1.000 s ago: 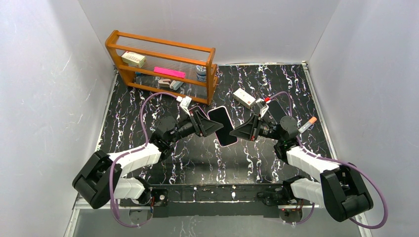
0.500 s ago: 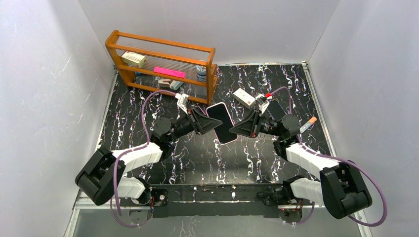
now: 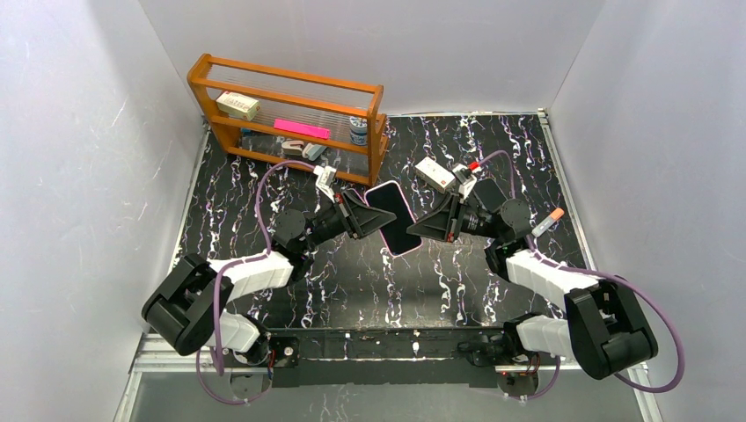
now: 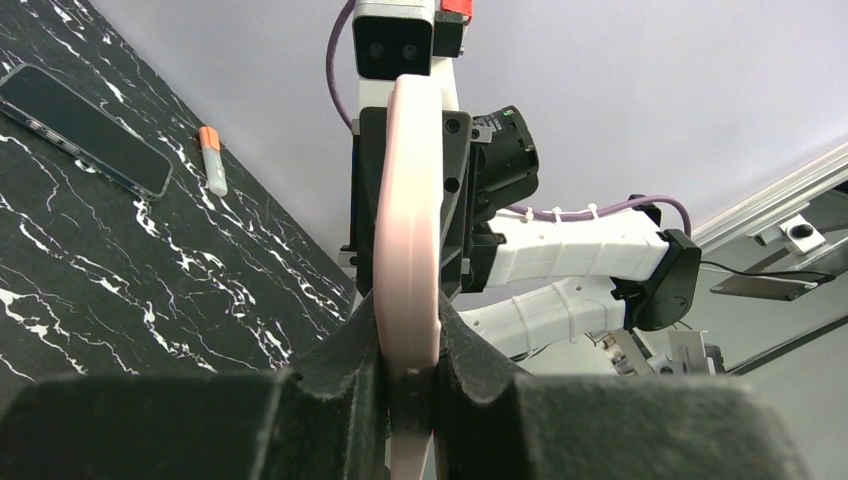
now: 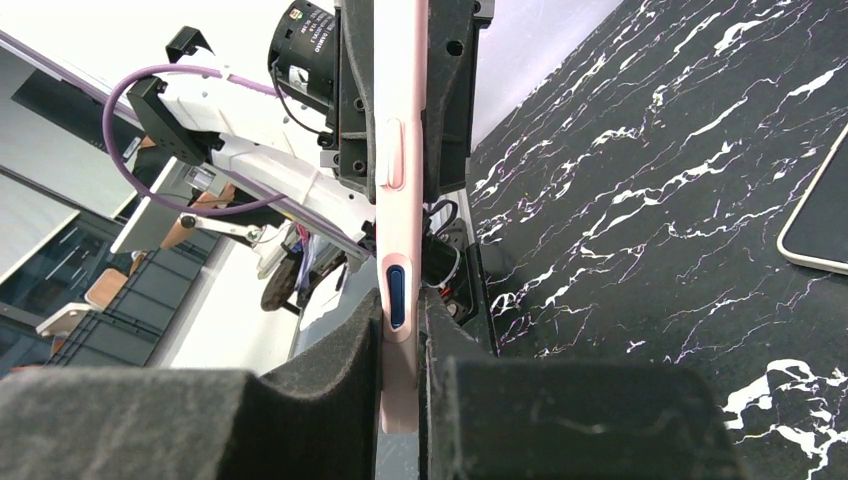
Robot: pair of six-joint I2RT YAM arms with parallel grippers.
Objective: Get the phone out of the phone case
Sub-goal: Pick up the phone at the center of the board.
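Observation:
The phone, dark screen up, sits in its pink phone case (image 3: pixel 393 220) and hangs tilted above the middle of the table between both arms. My left gripper (image 3: pixel 376 221) is shut on the case's left edge; in the left wrist view the pink rim (image 4: pixel 407 200) runs edge-on between the pads of the left gripper (image 4: pixel 408 320). My right gripper (image 3: pixel 420 227) is shut on the opposite edge. In the right wrist view the case's side (image 5: pixel 400 120), with a blue button and a pink one, is pinched by the right gripper (image 5: pixel 403 310).
A wooden rack (image 3: pixel 290 114) with small items stands at the back left. A white box (image 3: pixel 435 173), a second dark phone (image 4: pixel 85 130) and an orange-capped marker (image 3: pixel 547 220) lie on the black marbled table (image 3: pixel 352 281) behind the right arm.
My left gripper has closed onto the pink case's left edge. The phone and both grippers have shifted slightly toward the back of the table.

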